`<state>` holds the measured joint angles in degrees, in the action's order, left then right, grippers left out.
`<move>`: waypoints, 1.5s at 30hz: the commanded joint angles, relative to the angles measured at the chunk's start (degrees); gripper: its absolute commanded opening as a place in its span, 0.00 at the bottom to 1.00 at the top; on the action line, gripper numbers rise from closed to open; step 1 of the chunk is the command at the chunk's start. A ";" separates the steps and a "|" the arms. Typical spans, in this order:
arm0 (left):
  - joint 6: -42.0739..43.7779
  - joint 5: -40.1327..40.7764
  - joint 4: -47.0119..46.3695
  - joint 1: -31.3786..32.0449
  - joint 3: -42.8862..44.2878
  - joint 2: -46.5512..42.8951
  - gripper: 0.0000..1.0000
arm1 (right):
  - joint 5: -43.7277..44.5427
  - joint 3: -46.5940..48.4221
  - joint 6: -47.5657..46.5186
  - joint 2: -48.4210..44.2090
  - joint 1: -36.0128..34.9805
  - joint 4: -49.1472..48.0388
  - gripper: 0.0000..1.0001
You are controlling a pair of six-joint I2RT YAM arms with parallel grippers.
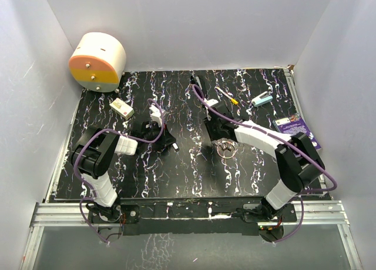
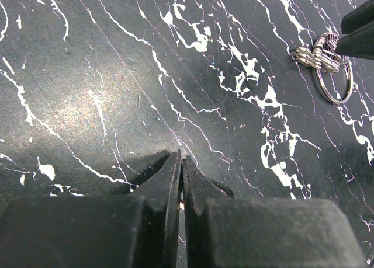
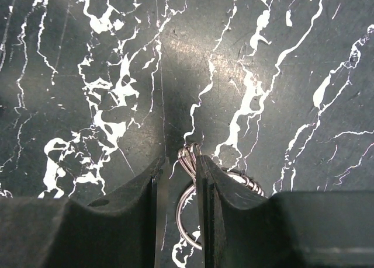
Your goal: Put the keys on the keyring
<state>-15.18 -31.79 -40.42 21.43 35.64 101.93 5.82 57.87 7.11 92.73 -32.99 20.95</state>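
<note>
The keyring (image 1: 225,148) is a thin silvery wire ring lying flat on the black marbled mat right of centre. Several silvery keys (image 3: 188,158) hang on it in a tight stack standing on edge. My right gripper (image 3: 181,160) straddles that stack with its jaws slightly apart. The keys lean on the right-hand finger, and a narrow gap shows on the other side. Part of the ring (image 3: 186,221) runs between the fingers. My left gripper (image 2: 182,160) is shut on a small black-and-white key, low over the mat, left of the keyring (image 2: 334,84). The keys (image 2: 318,55) and a right gripper finger (image 2: 357,41) show at the top right.
A round white, orange and yellow drum (image 1: 97,61) stands at the back left. A small beige box (image 1: 121,108) lies nearby. A black stick (image 1: 197,83), a yellow-handled tool (image 1: 226,95), a teal item (image 1: 262,99) and a purple card (image 1: 295,127) lie at the back right. White walls enclose the mat.
</note>
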 commanded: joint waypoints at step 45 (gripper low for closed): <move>1.11 0.19 2.98 -0.51 0.55 0.56 0.00 | -1.16 -4.69 -0.35 -1.89 -0.10 -4.07 0.30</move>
<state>-15.16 -31.86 -40.38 21.41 35.64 101.93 5.13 53.69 6.76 95.44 -32.95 17.80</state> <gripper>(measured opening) 0.009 0.295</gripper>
